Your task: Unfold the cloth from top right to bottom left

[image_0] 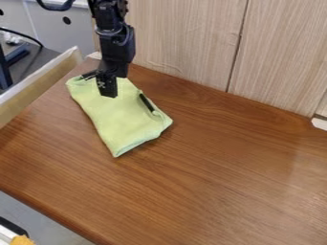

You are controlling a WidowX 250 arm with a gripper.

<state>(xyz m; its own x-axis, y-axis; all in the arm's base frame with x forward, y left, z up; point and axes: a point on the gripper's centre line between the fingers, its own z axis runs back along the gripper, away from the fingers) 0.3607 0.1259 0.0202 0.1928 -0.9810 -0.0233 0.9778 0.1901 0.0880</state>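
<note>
– Something yellow-orange [22, 240] pokes in at the bottom left corner, beside a white and black object [9, 233]. And beyond that?

– Brown wooden tabletop [217, 182], its near edge slanting across the lower left.

– Where's the cloth?

– The pale green cloth [118, 117] lies on the tabletop in the upper left of the frame, folded into a long shape, one corner pointing down toward the camera. A slim black strip [147, 102] shows at its right side; what it belongs to, I couldn't fairly say from this angle.

– And the gripper [107, 92]?

– Over the cloth's far half, pointing down. Clenched, released or grasping, I can't tell.

– Farthest back?

– Pale wood panels [191, 43], across the top.
</note>
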